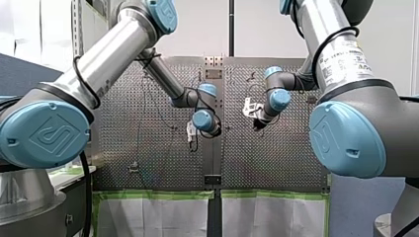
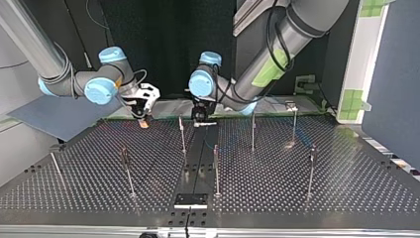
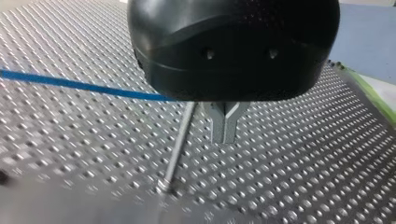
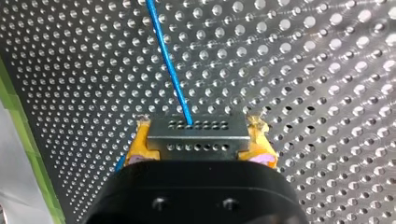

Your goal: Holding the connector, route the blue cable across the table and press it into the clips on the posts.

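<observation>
Tabletop [image 2: 346,188]: perforated metal, thin posts [image 2: 216,168] standing across it.
Right tool [image 4: 198,129]: yellow pads clamped on the connector [image 4: 196,140].
Cable [image 4: 170,70]: blue, runs from the connector over the tabletop.
Left tool [image 3: 224,135]: metal fingers meet beside a post; any hold on the cable is hidden.
Progress: seemingly early; no clip shows cable seated.

A perforated metal table [image 2: 317,198] is seen; thin upright posts [image 2: 216,171] are set across it from nine to three o'clock in the top view; a black plate [image 2: 190,200] is fixed at six o'clock.
</observation>
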`<action>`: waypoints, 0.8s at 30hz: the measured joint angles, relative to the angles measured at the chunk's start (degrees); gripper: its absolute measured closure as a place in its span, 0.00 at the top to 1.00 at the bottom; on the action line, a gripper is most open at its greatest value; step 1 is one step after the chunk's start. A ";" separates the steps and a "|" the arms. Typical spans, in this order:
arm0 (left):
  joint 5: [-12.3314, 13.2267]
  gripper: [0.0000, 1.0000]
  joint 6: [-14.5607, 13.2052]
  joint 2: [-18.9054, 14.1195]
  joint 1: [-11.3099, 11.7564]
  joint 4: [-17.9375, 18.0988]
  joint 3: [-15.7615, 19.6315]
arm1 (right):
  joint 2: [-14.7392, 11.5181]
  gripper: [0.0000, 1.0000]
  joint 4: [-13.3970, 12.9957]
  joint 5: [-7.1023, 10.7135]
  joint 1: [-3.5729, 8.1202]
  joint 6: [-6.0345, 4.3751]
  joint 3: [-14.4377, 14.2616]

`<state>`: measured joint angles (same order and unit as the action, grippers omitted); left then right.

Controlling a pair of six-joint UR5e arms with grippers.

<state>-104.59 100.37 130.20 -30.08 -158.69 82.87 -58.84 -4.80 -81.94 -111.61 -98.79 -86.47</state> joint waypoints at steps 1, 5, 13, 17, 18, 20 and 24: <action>0.16 0.00 0.16 0.46 0.23 -0.21 -0.48 | 0.01 0.00 0.00 0.03 0.11 -0.01 0.06; 0.99 0.00 0.67 2.23 1.35 -1.23 -2.60 | 0.06 0.00 -0.07 0.05 0.68 -0.07 0.37; 1.32 0.00 0.92 2.82 2.54 -2.54 -6.42 | 0.99 0.00 -0.20 0.11 1.91 -0.36 2.00; 1.28 0.24 0.95 2.81 2.70 -3.32 -7.19 | 2.06 0.00 -0.26 0.18 2.19 -0.20 2.53; 1.16 0.24 0.95 2.81 2.64 -3.69 -7.28 | 2.18 0.00 -0.27 0.21 2.24 -0.17 2.58; 0.74 0.52 0.94 2.81 2.48 -4.33 -7.33 | 2.32 0.00 -0.29 0.27 2.33 -0.10 2.62; -0.60 0.87 0.65 2.77 1.86 -6.11 -7.33 | 2.42 0.00 -0.30 0.41 2.43 -0.01 2.64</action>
<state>-105.19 101.02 132.97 -28.22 -164.80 75.54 -56.42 -5.10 -81.53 -109.18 -98.80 -83.83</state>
